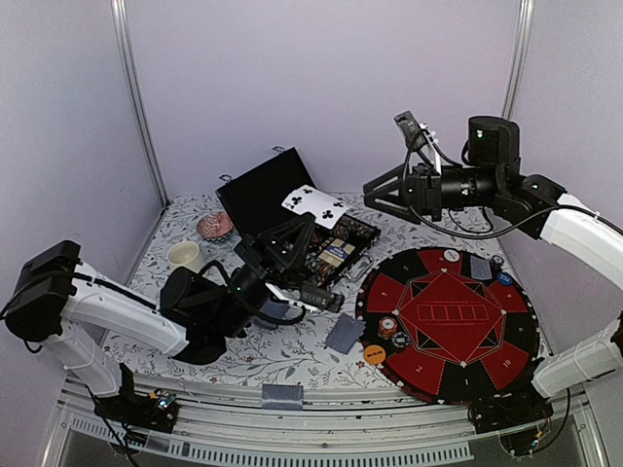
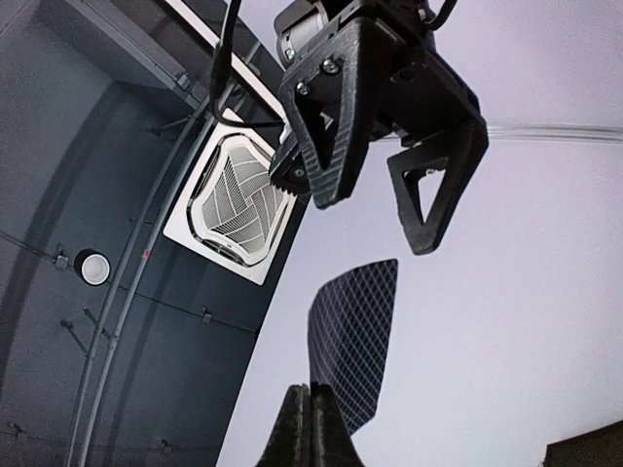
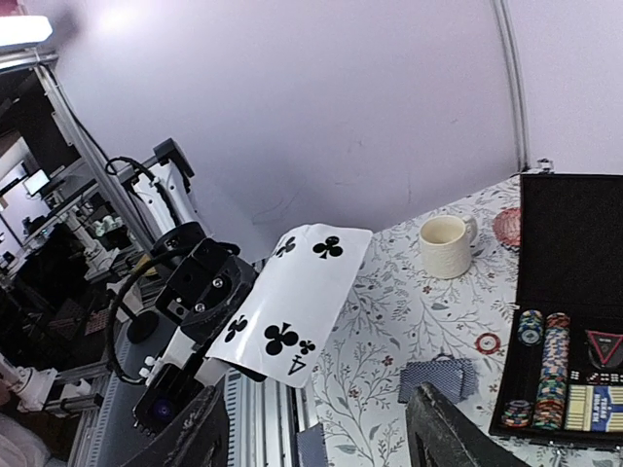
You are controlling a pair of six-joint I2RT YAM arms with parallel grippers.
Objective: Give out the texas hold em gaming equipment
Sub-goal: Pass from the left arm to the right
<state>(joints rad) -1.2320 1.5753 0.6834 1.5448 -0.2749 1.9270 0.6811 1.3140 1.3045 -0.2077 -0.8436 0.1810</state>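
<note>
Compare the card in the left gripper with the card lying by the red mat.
The held card is up in the air, pinched by the left gripper; the table card lies flat, untouched. The held card shows its clubs face; the table card its back. Both are playing cards.

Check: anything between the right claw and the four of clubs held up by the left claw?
Nothing visible. The four of clubs sits in mid-air, pinched at its edge by the left claw; the open right claw faces it across bare air.
</note>
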